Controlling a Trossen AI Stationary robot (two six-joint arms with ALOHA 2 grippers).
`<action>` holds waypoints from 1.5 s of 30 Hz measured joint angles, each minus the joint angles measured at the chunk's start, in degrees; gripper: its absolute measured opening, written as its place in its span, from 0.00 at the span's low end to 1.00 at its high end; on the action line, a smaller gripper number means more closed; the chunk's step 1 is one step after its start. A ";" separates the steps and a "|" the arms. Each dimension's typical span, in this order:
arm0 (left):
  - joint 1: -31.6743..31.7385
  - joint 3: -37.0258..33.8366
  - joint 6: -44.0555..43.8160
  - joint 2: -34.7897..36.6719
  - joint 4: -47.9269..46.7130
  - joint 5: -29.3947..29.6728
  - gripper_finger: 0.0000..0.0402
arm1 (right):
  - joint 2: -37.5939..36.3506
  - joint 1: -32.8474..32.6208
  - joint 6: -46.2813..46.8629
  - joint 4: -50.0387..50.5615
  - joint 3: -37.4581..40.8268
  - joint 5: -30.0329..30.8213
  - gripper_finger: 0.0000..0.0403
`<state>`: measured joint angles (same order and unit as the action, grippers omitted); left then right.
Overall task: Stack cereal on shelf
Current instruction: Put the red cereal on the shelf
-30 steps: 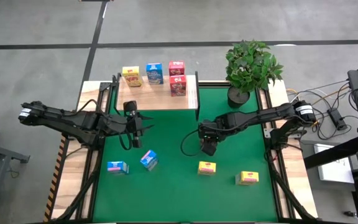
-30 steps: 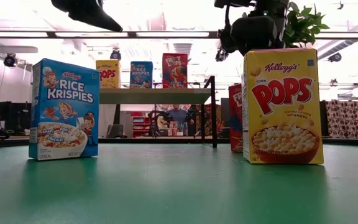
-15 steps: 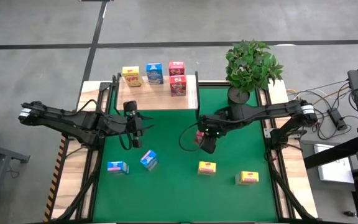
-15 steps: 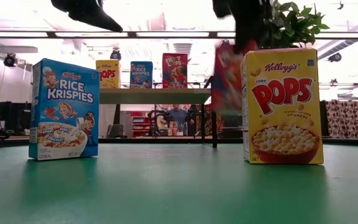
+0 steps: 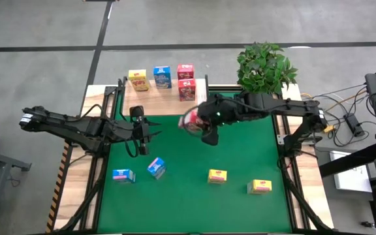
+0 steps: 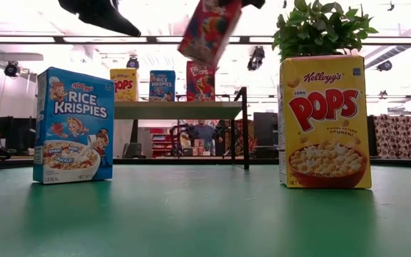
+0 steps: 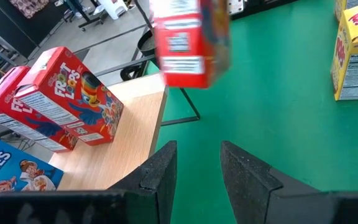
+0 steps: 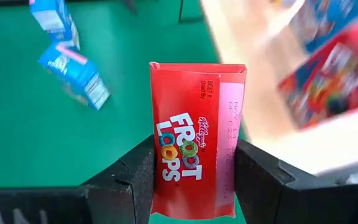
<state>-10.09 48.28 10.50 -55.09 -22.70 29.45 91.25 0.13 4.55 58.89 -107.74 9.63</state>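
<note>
My right gripper [image 5: 203,128] is shut on a pink-red Froot Loops box [image 5: 190,120], high over the green mat near the shelf's right front post; the low view shows that box [image 6: 209,28] tilted in the air. The shelf [image 5: 162,104] carries a yellow box [image 5: 138,79], a blue box [image 5: 162,76] and two red boxes [image 5: 187,89] standing on its board. Two blue boxes [image 5: 156,168] and two yellow boxes [image 5: 217,175] stand on the mat. My left gripper [image 7: 197,168] hovers open above the mat before the shelf. My right gripper pinches the red box between its two fingers [image 8: 132,180], which lie on opposite faces beside the narrow end panel [image 8: 191,149] printed with the logo and date. The box is lifted clear and hangs tilted below the fingers [image 6: 209,28].
A potted plant [image 5: 266,65] stands at the mat's far right corner. The shelf's thin black posts [image 6: 245,128] rise at its corners. A blue Rice Krispies box [image 6: 73,125] and a yellow Corn Pops box [image 6: 325,121] stand near the mat's near edge. Open mat lies between them.
My right gripper has risen from the middle of the mat and travelled toward the far left, toward the shelf's right front corner. The red box has come with it: it stood upright on the mat, and now it is lifted clear and tilted.
</note>
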 joint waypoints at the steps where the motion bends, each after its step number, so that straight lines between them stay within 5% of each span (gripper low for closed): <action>1: 0.02 0.01 0.14 0.00 -0.02 0.00 0.27 | 0.79 0.52 -1.61 -0.17 -1.40 0.00 0.42; 19: 0.00 0.01 0.41 0.00 -0.16 0.00 0.27 | 18.44 11.64 -22.67 15.84 -25.52 -1.99 0.42; 24: 0.01 -0.01 0.42 0.00 -0.13 0.00 0.27 | 19.73 14.31 -27.36 17.48 -26.52 -7.11 0.42; 45: 0.02 -0.01 1.01 0.00 -0.09 0.00 0.27 | 20.32 16.20 -30.54 15.48 -26.50 -6.63 0.54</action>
<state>-10.07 48.27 11.51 -55.09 -22.79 29.45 111.57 16.33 -26.00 74.36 -134.23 3.01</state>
